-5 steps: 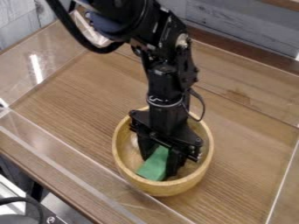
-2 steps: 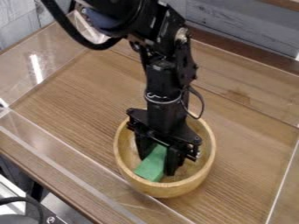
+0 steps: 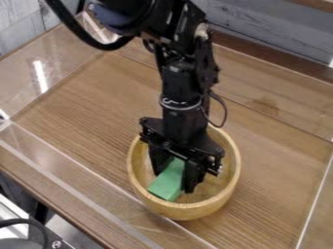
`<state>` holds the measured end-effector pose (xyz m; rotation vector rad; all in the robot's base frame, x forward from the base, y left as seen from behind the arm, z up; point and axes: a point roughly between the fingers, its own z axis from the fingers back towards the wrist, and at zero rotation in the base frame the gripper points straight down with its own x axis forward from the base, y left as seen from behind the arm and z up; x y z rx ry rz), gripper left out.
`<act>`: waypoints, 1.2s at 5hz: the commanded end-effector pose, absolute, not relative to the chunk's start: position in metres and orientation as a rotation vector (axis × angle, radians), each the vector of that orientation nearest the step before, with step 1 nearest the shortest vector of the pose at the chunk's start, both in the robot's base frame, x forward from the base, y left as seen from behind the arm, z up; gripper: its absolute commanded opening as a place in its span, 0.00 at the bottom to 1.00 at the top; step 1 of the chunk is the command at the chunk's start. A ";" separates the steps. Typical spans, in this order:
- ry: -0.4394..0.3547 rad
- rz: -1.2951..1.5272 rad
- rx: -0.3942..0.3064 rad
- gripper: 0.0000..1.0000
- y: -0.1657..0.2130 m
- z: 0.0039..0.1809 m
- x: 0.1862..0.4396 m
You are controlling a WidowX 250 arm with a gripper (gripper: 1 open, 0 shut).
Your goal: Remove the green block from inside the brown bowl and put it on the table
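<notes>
Looking down on the wood-grain table [image 3: 92, 107], brown and streaked, with clear walls along its edges. Reaching down over it from the top, the black robot arm [image 3: 185, 58], trailing dark cable. Beneath that, the round, light tan-brown bowl [image 3: 224, 195], resting on the table near the clear wall. Down inside the bowl, the black gripper [image 3: 181, 175] — fingers apart, though cannot tell from here whether clenched on anything. Still in the bowl too, the green block [image 3: 166, 182] — tilted, right at the fingertips, partly hidden by them, towards the clear-wall side.
</notes>
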<state>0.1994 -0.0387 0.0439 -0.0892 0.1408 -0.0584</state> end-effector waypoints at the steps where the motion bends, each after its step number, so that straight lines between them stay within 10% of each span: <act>1: 0.103 -0.049 -0.100 0.00 -0.037 0.060 0.206; 6: 0.101 -0.020 -0.134 0.00 -0.033 0.089 0.206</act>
